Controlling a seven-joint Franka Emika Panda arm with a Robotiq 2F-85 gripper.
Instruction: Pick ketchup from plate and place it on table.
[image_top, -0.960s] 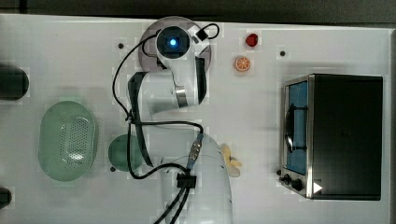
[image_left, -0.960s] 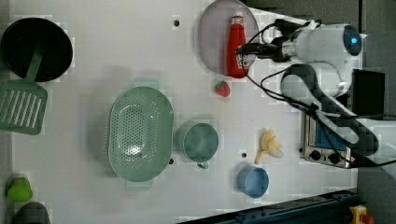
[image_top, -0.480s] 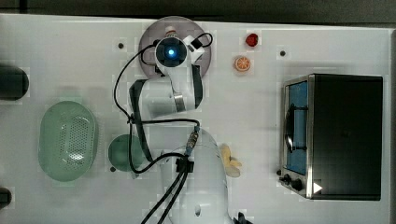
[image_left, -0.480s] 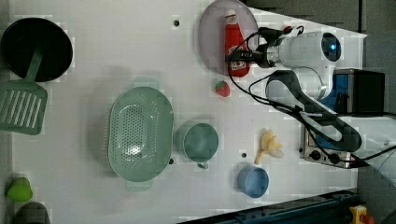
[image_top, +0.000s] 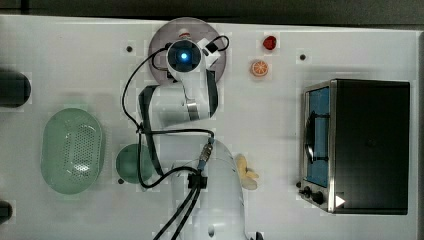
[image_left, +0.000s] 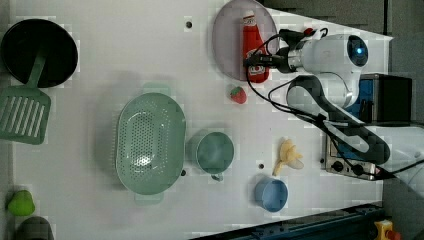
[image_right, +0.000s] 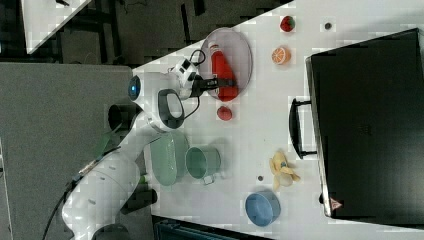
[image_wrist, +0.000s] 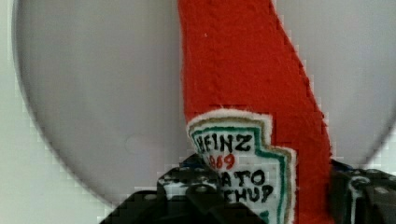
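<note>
Right now I am watching the ketchup (image_left: 254, 46) lying flat on the plate (image_left: 227, 45), and what matters most to me is how its long axis is running: in the left view it is pointing from the white cap, near the plate's far rim, down to the fat labelled base near the plate's lower edge, and the pincer (image_left: 259, 61) is coming in from the left view's right, crossing that axis squarely at the labelled end. In the wrist view the ketchup is sitting between the dark fingers (image_wrist: 187, 196), one on each side of the label, with the neck stretching away over the plate. The right view is giving me the same reading: the pincer (image_right: 218, 81) is reaching across the lower body of the bottle while the cap is pointing toward the plate's far rim. I am judging the jaws to be partly closed and clamping on the ketchup, since they are flanking it with no gap that I can make out. The bottle is resting on the plate, not yet raised. Bare desk (image_left: 150, 55) is lying on the left view's left of the plate, so I am expecting a lift and a carry off the plate.
</note>
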